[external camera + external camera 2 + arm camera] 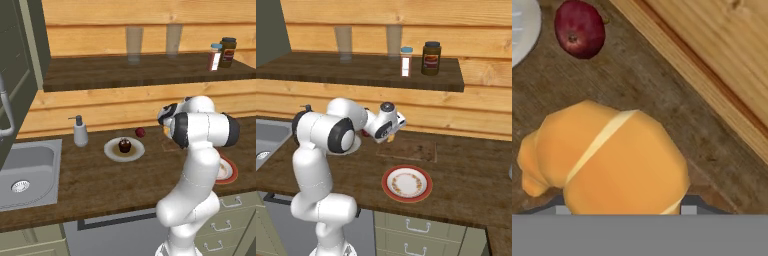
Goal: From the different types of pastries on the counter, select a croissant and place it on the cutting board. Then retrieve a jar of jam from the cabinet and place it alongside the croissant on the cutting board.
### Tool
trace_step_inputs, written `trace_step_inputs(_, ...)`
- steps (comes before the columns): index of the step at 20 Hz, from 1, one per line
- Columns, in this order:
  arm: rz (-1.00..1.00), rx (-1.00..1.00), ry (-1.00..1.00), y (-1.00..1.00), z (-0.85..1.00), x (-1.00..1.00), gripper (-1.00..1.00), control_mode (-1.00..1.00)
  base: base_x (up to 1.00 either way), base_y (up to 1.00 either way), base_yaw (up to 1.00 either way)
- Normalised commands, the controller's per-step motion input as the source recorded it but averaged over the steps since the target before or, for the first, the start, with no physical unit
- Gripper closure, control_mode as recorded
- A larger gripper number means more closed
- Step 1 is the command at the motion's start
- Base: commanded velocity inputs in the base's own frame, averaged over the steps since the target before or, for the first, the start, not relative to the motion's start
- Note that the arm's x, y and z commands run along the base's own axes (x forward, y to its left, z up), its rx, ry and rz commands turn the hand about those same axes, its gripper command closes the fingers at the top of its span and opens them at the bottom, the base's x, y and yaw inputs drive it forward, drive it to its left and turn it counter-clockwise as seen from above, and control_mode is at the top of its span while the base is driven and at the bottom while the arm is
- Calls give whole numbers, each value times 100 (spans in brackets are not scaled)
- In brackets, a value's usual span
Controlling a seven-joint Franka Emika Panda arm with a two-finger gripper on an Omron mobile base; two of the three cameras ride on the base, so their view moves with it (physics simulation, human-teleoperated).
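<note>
Claw clamped on croissant

The claw (622,210) grips the croissant (607,157) between its fingers, above the worktop (662,100); an apple (579,29) lies beyond it.

Croissant (607,155) held above counter (662,100), apple (579,29) beside.

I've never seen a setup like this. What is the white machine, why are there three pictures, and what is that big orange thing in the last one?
The white machine is a robot arm in a simulated kitchen. Two pictures come from cameras behind it, left and right; the third looks along its gripper. That orange thing is a croissant, which the gripper is shut on, with an apple nearby. On the counter sit a cupcake on a white plate, a soap dispenser, a cutting board and a red-rimmed plate. Jars stand on the shelf.
</note>
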Motion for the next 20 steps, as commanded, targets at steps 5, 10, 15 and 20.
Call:
trace_step_inputs(5, 5, 0, -1, -18, -15, 11, 100, -100, 0, 0, 0)
trace_step_inputs(10, 0, 0, 5, 0, -15, 0, 100, -100, 0, 0, 0)
trace_step_inputs(15, 0, 0, 7, 0, -2, 16, 100, -100, 0, 0, 0)
trace_step_inputs(20, 0, 0, 11, 0, -2, 36, 100, -100, 0, 0, 0)
